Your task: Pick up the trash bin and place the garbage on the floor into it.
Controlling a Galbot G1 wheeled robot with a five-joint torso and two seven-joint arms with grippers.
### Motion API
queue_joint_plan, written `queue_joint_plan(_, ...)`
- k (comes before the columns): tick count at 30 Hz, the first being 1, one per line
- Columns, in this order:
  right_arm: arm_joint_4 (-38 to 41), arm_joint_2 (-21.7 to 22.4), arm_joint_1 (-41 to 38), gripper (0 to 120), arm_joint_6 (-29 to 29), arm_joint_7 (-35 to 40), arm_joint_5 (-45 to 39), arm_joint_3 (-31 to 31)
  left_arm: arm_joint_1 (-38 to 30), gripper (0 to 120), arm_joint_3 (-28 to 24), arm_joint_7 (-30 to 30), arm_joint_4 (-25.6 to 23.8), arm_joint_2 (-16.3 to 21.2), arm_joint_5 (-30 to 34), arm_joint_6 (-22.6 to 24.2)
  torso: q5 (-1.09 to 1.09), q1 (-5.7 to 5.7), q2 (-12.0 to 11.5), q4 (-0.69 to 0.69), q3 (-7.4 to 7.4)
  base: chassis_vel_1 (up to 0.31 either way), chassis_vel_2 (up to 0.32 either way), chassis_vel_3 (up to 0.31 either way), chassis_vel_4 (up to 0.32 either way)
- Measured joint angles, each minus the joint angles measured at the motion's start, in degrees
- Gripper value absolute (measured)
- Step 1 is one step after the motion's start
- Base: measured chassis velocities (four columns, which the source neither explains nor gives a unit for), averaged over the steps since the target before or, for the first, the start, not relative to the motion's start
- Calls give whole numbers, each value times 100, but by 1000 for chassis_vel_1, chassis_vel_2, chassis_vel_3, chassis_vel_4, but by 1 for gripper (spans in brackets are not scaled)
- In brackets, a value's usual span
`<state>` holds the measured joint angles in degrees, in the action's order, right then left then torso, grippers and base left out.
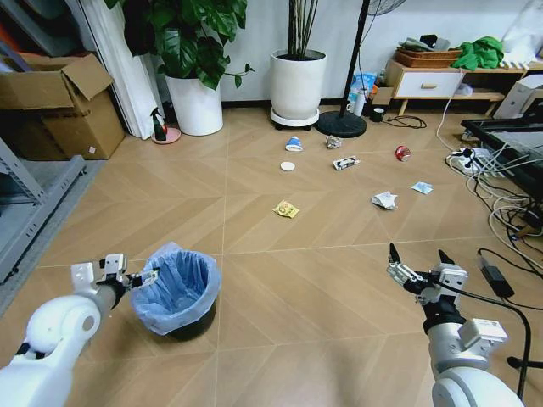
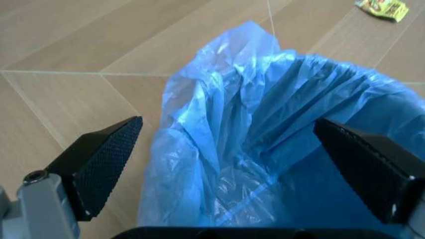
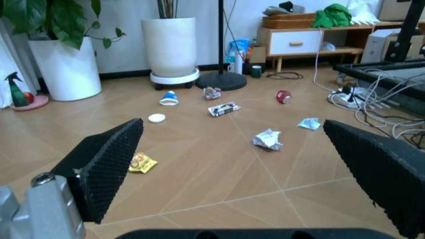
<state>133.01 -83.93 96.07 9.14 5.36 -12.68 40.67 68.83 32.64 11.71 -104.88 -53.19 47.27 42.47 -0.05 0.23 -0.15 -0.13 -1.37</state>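
A small round black trash bin [image 1: 176,293] lined with a crinkly light-blue plastic bag stands on the tan chevron-plank wood-look floor [image 1: 305,280], at about eight o'clock in the head view. The left gripper [image 1: 146,276] sits at the bin's nine o'clock rim, fingers apart around the bag's edge. The right gripper [image 1: 417,259] hovers at four o'clock, fingers spread, holding nothing. Scattered litter lies from twelve round to three o'clock: a yellow wrapper [image 1: 286,209], a white round lid [image 1: 288,166], a blue-white paper cup [image 1: 293,144], a crumpled white paper wad [image 1: 384,200], and a crushed red can [image 1: 402,153].
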Motion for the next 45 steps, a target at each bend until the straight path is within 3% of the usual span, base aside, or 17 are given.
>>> queue_joint_plan(13, -72, -58, 12, 100, -82, 10, -2, 21, -380, 100, -422, -52, 740, 186, -28, -21, -1, 0, 0, 1, 0, 0, 0, 0, 0)
queue_joint_plan(24, -111, -87, 2, 100, -131, 10, -2, 40, -477, 100, -496, -101, 1002, 211, -22, -28, 0, 0, 0, 1, 0, 0, 0, 0, 0)
queue_joint_plan(32, -132, -93, -30, 100, -132, 12, -3, 39, -553, 73, -661, -134, 1133, 197, -23, -32, 0, 0, 0, 1, 0, 0, 0, 0, 0)
queue_joint_plan(41, -142, -103, -48, 100, -131, 15, -5, 42, -690, 35, -748, -188, 1283, 160, -63, -33, 0, 0, 0, 1, 0, 0, 0, 0, 0)
queue_joint_plan(44, -142, -102, -52, 100, -131, 16, -5, 42, -707, 30, -757, -198, 1313, 146, -84, -33, -1, 0, 0, 0, 0, 0, 0, 0, 0)
queue_joint_plan(45, -143, -99, -58, 100, -130, 19, -5, 45, -720, 20, -760, -223, 1341, 137, -133, -34, 0, 0, 0, 1, 0, 0, 0, 0, 0)
